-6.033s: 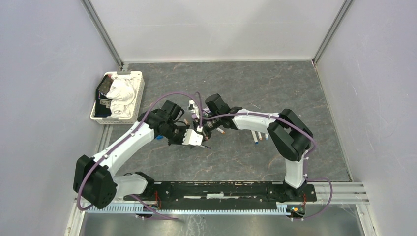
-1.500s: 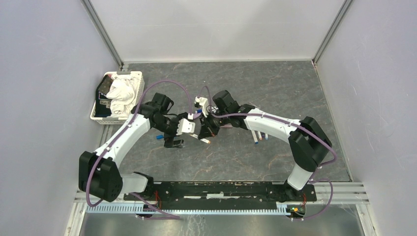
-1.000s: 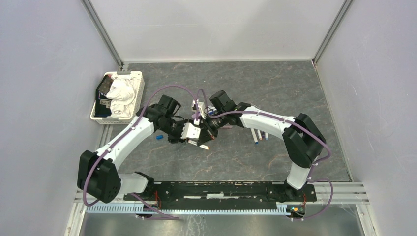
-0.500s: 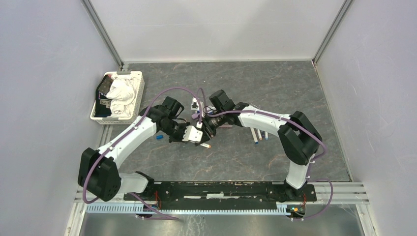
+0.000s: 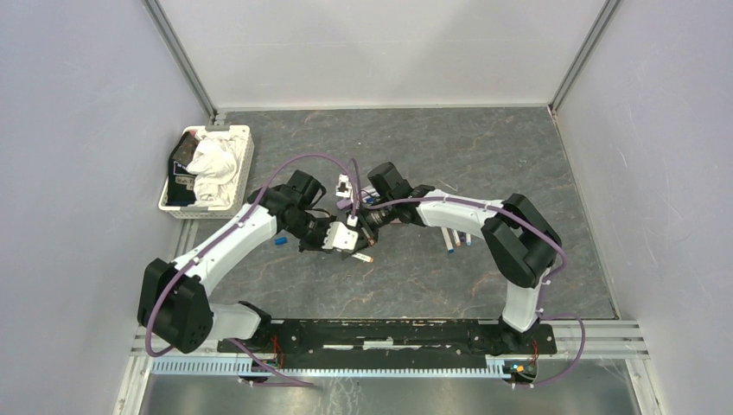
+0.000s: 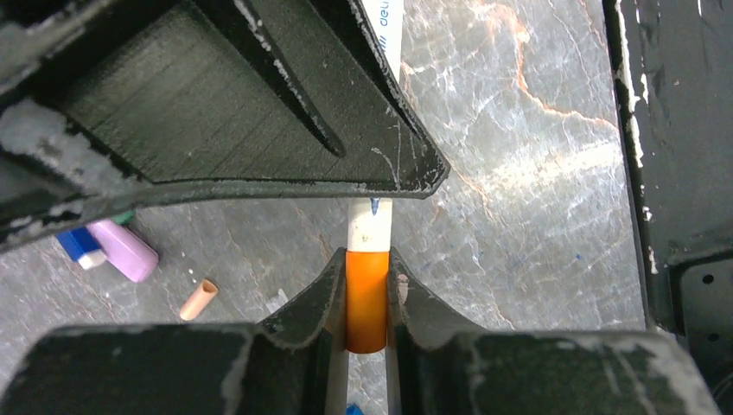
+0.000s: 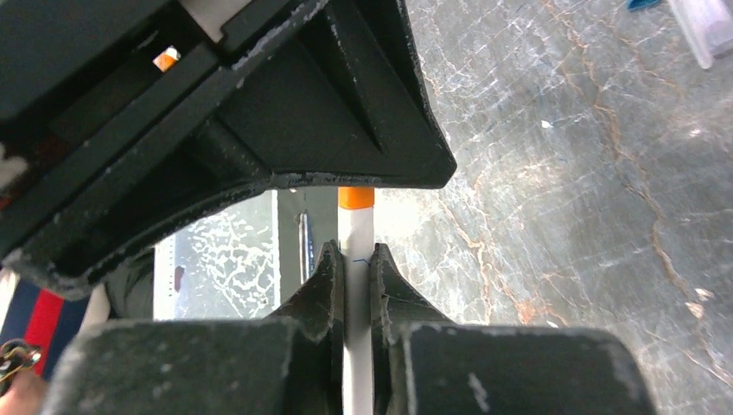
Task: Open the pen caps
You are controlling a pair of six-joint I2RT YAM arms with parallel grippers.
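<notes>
While the left gripper (image 6: 366, 264) clamps the orange cap (image 6: 366, 303) and the right gripper (image 7: 354, 252) pinches the white pen barrel (image 7: 355, 226), uncapping is the step in hand. Next, I judge, comes a straight pull apart. Both hang over the table (image 5: 415, 156); a loose pink cap (image 6: 128, 251) and spare pens (image 5: 451, 239) lie beyond.

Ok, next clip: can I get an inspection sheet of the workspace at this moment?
Surface: dark marbled table.
Job's things: orange cap on white pen barrel, not yet off; pink cap and blue cap loose; other pens lying right.
Clutter: basket holding white cloth, far left.
Grippers: left gripper shut on orange cap; right gripper shut on pen barrel.
Cables: purple cables loop over both arms.
Surroundings: plain grey walls, metal frame.
</notes>
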